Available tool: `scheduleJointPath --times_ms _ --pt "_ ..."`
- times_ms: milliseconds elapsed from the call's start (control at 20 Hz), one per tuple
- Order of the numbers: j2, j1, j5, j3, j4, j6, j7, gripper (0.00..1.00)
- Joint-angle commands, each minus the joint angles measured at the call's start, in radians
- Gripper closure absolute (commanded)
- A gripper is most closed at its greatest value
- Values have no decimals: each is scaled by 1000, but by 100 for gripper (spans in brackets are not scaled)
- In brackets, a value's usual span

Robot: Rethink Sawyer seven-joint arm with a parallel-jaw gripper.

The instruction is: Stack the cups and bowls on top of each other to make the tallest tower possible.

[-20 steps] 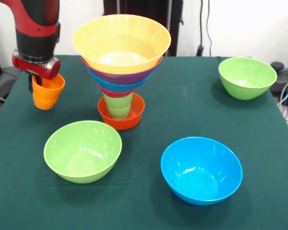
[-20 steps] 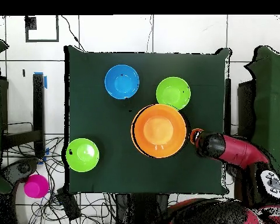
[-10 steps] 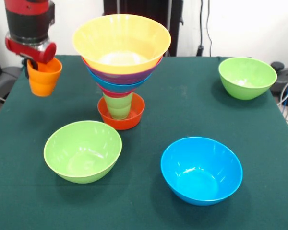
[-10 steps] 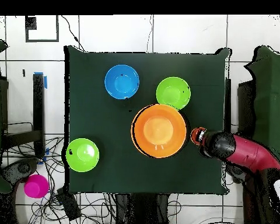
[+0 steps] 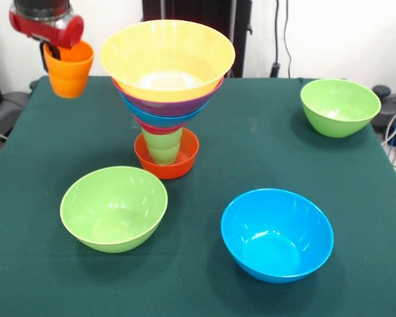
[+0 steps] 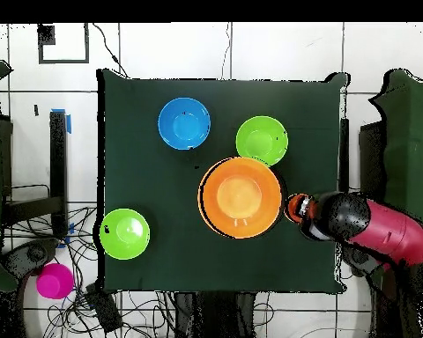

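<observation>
Your tower (image 5: 166, 92) stands about mid-table and is well on its way: a small red-orange bowl (image 5: 166, 158) at the foot, the light green cup (image 5: 163, 145) in it, then pink, blue and purple bowls, with the very large orange bowl (image 5: 167, 56) on top. Your gripper (image 5: 51, 46) is closed on the orange cup (image 5: 68, 68), held in the air just beside the tower and about level with its top. Left on the table (image 5: 251, 132) are three bowls: a lime green bowl (image 5: 113, 208) near the tower, another lime green bowl (image 5: 340, 107) well apart, and a loose blue bowl (image 5: 277, 234). Count: two cups, eight bowls, with six pieces stacked
</observation>
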Motion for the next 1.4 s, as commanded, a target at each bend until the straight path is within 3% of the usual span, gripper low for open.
scheduleJointPath --times_ms 50,550,750,950,1400 --pt "-104 -5 44 181 15 164 -214 100" --pt "-194 9 20 225 -76 206 -201 100" --pt "-245 30 19 218 -133 352 -189 100" --pt "-280 53 56 218 -129 449 -134 100" --pt "-316 142 84 190 -101 474 -7 100"
